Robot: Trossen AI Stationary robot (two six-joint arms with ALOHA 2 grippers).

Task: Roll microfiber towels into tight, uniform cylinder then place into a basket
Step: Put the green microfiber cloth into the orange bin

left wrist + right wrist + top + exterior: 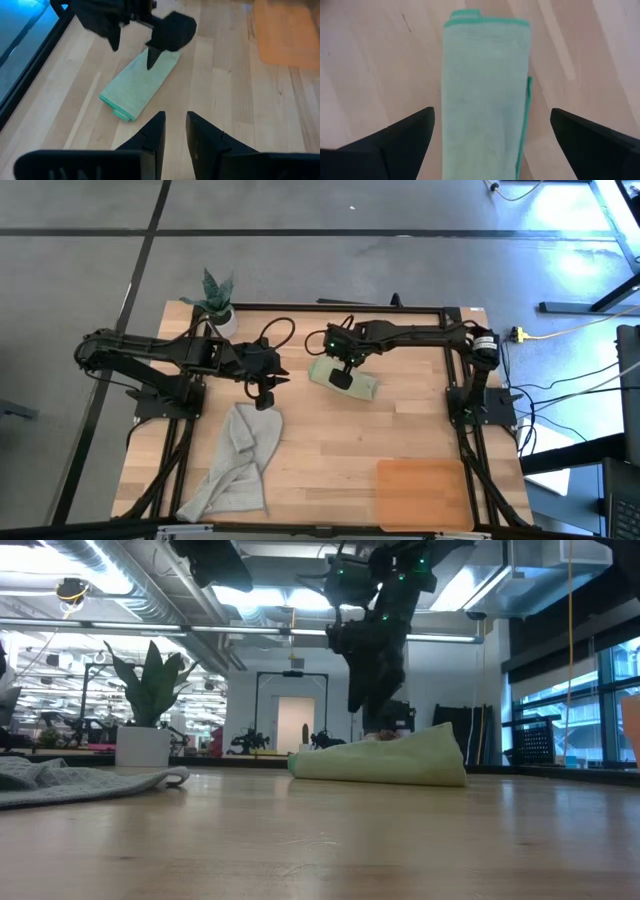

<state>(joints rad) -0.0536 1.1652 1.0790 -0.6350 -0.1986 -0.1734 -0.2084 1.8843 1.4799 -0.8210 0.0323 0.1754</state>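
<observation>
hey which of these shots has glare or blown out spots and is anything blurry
High view: the floor at upper right is washed out pale blue. Low view: bright ceiling lights leave the right gripper a dark outline above the green towel; the near tabletop is soft. Right wrist view: even light, with blurred fingers at the edges.
</observation>
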